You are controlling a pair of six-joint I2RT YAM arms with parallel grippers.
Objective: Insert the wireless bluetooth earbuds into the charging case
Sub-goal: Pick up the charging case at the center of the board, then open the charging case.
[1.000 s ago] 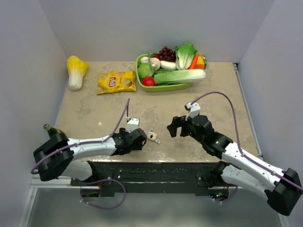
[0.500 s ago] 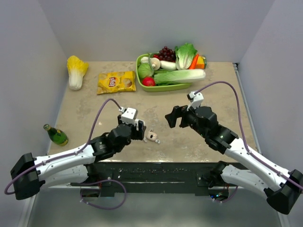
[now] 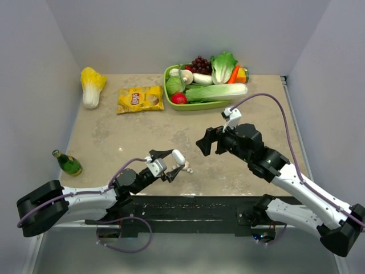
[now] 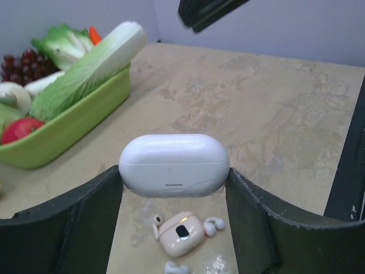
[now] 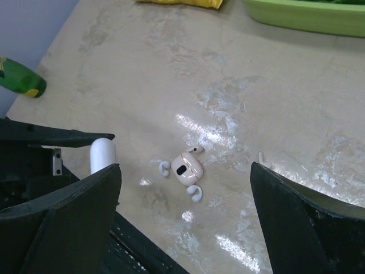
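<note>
A green glass bottle [image 3: 68, 163] lay at the far left edge of the tan stone-look table [image 3: 114, 131]. Further back were a pale yellow cabbage [image 3: 91, 85] and a yellow crisp packet [image 3: 140, 99].

Near the front edge, the left gripper [image 3: 173, 162] clamped the smooth white oval plastic charging case [image 4: 174, 164] by its two ends. The case sat level with its lid closed, lifted off the table.

On the table just beneath and beyond the case lay the tiny white-to-cream plastic earbuds [image 4: 181, 233]. They formed a small cluster, with a cream piece bearing a dark mark and little white buds against it.

To the right, the right gripper [image 3: 210, 145] hung above the table with its fingers spread wide and nothing between them.

At the back, a lime-green plastic tray [image 3: 199, 106] held vegetables and grapes.
</note>
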